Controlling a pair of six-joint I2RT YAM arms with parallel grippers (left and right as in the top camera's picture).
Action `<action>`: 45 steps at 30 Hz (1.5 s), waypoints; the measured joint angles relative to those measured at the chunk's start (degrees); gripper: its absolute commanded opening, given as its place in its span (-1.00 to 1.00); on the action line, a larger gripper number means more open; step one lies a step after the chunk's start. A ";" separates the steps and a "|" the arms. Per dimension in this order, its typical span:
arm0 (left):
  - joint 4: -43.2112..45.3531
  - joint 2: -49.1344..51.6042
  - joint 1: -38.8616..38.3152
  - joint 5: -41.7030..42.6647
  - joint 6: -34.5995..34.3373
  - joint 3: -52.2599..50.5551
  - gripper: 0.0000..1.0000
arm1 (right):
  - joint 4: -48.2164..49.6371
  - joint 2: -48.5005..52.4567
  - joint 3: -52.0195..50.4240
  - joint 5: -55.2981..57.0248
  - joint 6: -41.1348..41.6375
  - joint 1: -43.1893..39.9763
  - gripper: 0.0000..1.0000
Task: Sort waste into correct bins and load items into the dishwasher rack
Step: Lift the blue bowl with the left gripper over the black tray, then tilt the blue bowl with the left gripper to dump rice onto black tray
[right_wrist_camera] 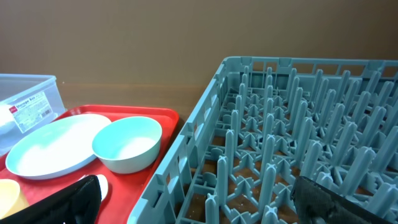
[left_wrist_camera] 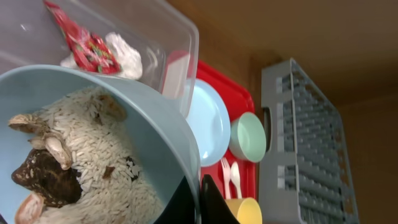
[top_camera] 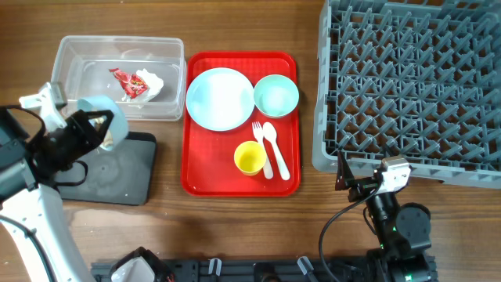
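Observation:
My left gripper [top_camera: 92,129] is shut on the rim of a pale blue bowl [top_camera: 99,108], one finger inside and one outside. The bowl is tipped on its side above the far edge of the black tray [top_camera: 117,176], next to the clear tub [top_camera: 168,78]. White rice and brown food scraps [left_wrist_camera: 81,162] still lie in the bowl [left_wrist_camera: 155,118]. A red-and-white wrapper [top_camera: 129,82] and white tissue [left_wrist_camera: 124,55] lie in the tub. My right gripper [top_camera: 352,182] stands open at the near-left corner of the grey rack [top_camera: 415,78], holding nothing.
A red serving tray [top_camera: 196,176] sits between the tub and the rack. It carries a pale blue plate [top_camera: 220,98], a second bowl [top_camera: 275,95], a yellow cup [top_camera: 250,158], a white fork [top_camera: 261,145] and a spoon [top_camera: 275,149].

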 measured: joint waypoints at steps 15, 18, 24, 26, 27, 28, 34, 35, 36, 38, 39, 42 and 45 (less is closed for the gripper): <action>9.05 3.26 12.79 16.02 8.63 -14.29 -0.92 | 0.00 0.00 0.00 0.00 0.00 0.00 1.00; 9.64 3.28 16.50 19.78 9.53 -15.41 -0.92 | 0.00 0.00 0.00 0.00 0.00 0.00 1.00; 12.35 5.03 19.71 26.99 10.58 -15.50 -0.92 | 0.00 0.00 0.00 0.00 0.00 0.00 1.00; 13.33 7.06 19.76 29.81 10.75 -15.50 -0.92 | -0.02 0.00 0.00 0.00 0.00 0.00 1.00; 13.49 8.22 19.76 31.04 10.99 -15.50 -0.92 | -0.02 0.00 0.00 0.00 0.00 0.00 1.00; 13.53 9.14 19.76 31.87 11.26 -15.50 -0.92 | -0.02 0.00 0.00 0.00 0.00 0.00 1.00; 13.46 13.66 19.76 35.65 13.49 -15.50 -0.92 | -0.02 0.00 0.00 0.00 0.00 0.00 1.00; 13.49 13.79 19.76 36.04 13.77 -15.50 -0.92 | 0.00 0.00 0.00 0.00 0.00 0.00 1.00; 13.44 13.84 19.76 36.57 14.21 -15.50 -0.92 | -0.02 0.00 0.00 0.00 0.00 0.00 1.00; 13.49 13.84 19.76 37.57 14.97 -15.52 -0.92 | -0.02 0.00 0.00 0.00 0.00 0.00 1.00; 13.44 13.84 19.76 37.88 15.50 -15.50 -0.92 | -0.02 0.00 0.00 0.00 0.00 0.00 1.00; 13.46 13.84 19.76 38.77 15.93 -15.50 -0.92 | -0.02 0.00 0.00 0.00 0.00 0.00 1.00; 13.40 13.84 19.76 39.12 16.28 -15.50 -0.92 | 0.00 0.00 0.00 0.00 0.00 0.00 1.00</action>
